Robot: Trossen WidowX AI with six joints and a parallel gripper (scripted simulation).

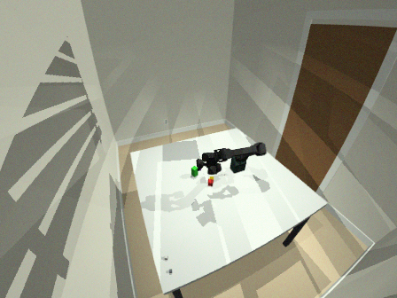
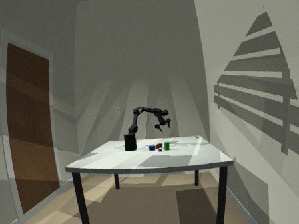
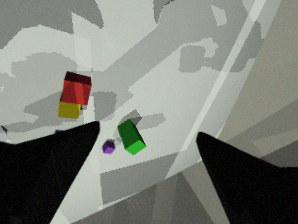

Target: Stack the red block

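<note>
The red block (image 1: 210, 183) (image 2: 160, 145) (image 3: 76, 92) lies on the white table (image 1: 190, 248), close beside a yellow block; whether they touch is hard to tell. The green tower (image 1: 194, 171) (image 2: 166, 146) (image 3: 131, 136) stands upright on the table with nothing on top. My gripper (image 2: 165, 129) (image 3: 149, 131) is wide open and empty, pointing down, well above the blocks. In the wrist view the green tower shows between the fingertips, and the red block is at the upper left, outside them.
The yellow block (image 1: 212, 177) (image 2: 157, 147) (image 3: 69, 110) adjoins the red one. A small purple block (image 2: 159, 150) (image 3: 109, 146) is near the green tower. A blue block (image 2: 151, 147) is partly hidden by a finger in the wrist view. Two tiny objects (image 1: 166, 257) (image 1: 170, 271) lie near a table corner.
</note>
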